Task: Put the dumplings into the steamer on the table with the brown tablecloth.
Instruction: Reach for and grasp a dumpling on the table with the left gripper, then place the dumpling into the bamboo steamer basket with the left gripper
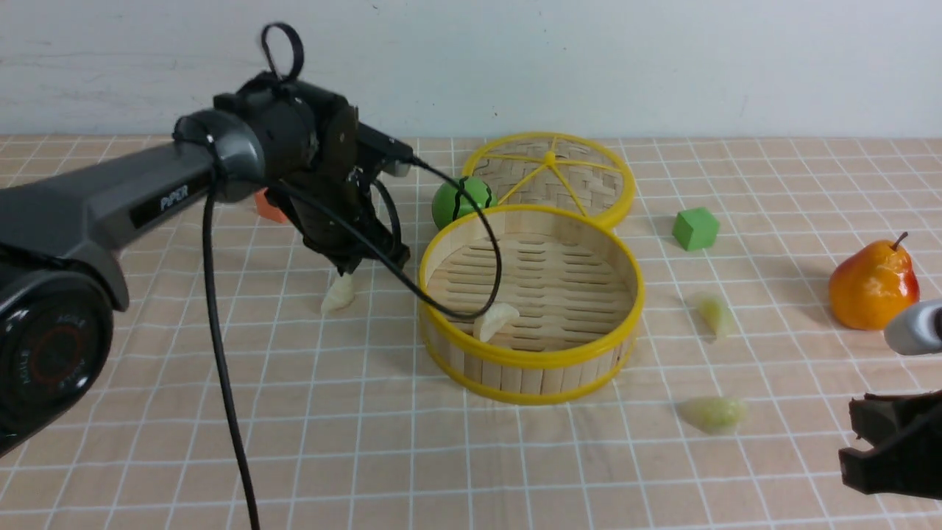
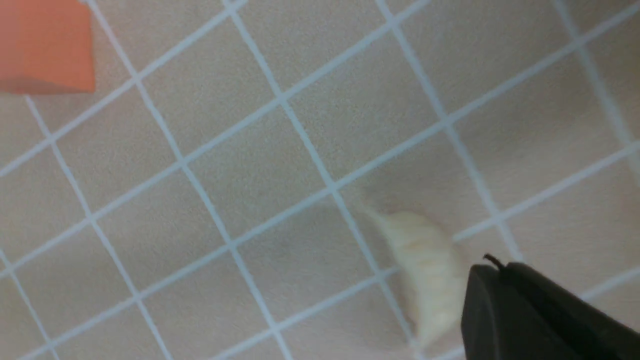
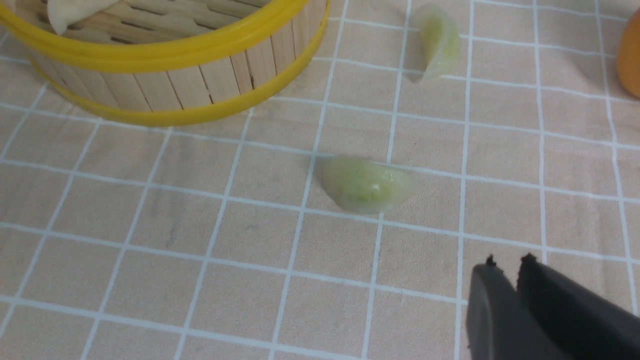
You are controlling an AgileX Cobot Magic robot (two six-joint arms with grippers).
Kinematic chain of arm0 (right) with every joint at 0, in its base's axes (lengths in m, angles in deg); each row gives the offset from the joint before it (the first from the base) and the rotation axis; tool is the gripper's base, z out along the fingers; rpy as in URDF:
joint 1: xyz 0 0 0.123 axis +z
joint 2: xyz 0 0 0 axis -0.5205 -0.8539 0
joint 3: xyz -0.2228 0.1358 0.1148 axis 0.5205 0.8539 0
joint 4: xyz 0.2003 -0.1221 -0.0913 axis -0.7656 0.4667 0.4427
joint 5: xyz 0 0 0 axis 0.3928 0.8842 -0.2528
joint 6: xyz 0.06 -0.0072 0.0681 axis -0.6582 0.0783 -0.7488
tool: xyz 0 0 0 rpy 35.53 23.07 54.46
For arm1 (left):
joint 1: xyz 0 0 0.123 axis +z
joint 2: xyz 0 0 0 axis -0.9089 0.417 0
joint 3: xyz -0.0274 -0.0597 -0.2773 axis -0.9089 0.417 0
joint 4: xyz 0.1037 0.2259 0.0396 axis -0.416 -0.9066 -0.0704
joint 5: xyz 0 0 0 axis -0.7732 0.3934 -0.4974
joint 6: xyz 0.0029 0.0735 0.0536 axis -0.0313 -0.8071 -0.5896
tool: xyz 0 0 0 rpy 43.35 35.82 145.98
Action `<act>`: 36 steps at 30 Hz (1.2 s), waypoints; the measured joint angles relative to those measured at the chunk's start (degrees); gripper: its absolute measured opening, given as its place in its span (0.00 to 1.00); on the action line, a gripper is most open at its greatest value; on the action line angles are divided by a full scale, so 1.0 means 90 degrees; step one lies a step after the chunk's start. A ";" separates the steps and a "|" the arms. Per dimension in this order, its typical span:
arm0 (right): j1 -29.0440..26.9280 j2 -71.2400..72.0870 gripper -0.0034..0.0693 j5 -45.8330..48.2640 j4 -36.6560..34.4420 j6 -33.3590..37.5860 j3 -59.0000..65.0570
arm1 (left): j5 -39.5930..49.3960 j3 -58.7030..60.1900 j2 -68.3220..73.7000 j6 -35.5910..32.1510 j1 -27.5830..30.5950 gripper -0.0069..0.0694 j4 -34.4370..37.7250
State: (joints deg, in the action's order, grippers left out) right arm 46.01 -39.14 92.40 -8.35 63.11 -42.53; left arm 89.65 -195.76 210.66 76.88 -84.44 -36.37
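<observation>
The steamer [image 1: 531,362] stands mid-table on the brown tablecloth [image 1: 383,442]; it also shows in the right wrist view [image 3: 175,82]. One cream dumpling [image 1: 494,322] lies inside it near the front left wall. Another cream dumpling [image 1: 338,294] lies on the cloth left of the steamer. My left gripper [image 1: 347,266] hangs just above this dumpling, shut and empty; in the left wrist view its tips [image 2: 492,265] are beside the dumpling [image 2: 425,270]. Two greenish dumplings [image 1: 715,315] [image 1: 712,412] lie right of the steamer. My right gripper [image 3: 506,265] is slightly open, low at the front right, short of the nearer one [image 3: 367,185].
The woven lid [image 1: 552,177] leans behind the steamer, with a green ball [image 1: 462,202] beside it. A green cube [image 1: 695,228] and a pear [image 1: 874,285] stand to the right. An orange block [image 1: 271,207] sits behind my left arm. A black cable hangs over the steamer's left rim.
</observation>
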 joint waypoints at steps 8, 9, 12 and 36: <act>0.0000 -0.0031 0.17 -0.0032 0.0000 0.0000 0.0000 | 0.0240 -0.0467 -0.0621 -0.0022 -0.0237 0.07 0.1689; 0.0000 -0.0031 0.17 -0.0032 0.0000 0.0000 0.0000 | 0.0281 -0.0467 -0.0599 0.0192 -0.0234 0.07 0.1600; 0.0000 -0.0031 0.18 -0.0038 0.0000 0.0000 0.0000 | 0.0343 -0.0467 -0.0446 0.0968 -0.0127 0.08 0.1127; 0.0000 -0.0031 0.19 -0.0045 -0.0209 0.0000 0.0000 | 0.0562 -0.0467 0.0530 0.2179 0.0038 0.35 -0.0236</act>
State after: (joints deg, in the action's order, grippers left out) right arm 46.01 -39.43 92.00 -10.24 63.11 -42.53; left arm 94.70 -199.96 215.43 96.49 -84.09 -38.50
